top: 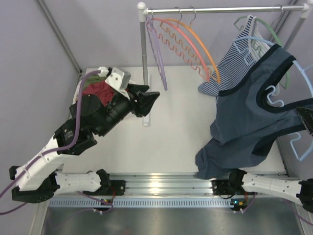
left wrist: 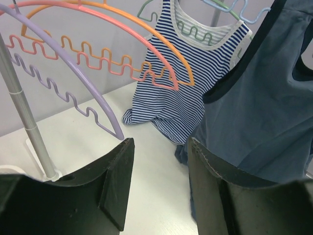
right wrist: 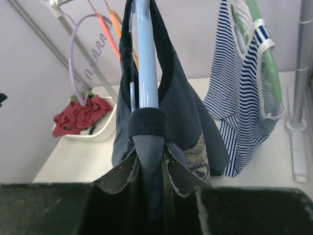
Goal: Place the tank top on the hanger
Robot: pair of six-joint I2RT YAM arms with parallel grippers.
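Note:
The dark navy tank top hangs draped on the light-blue hanger at the right, its hem hanging free above the table. My right gripper is shut on the hanger's arm where the top's strap wraps over it. In the right wrist view the jaws pinch the fabric-covered arm, and the bare hanger rises above them. My left gripper is open and empty, left of centre above the table. In the left wrist view it faces the tank top.
A clothes rail on a pole carries a purple hanger, an orange hanger and a striped tank top on a green hanger. A white basket with a red garment sits far left.

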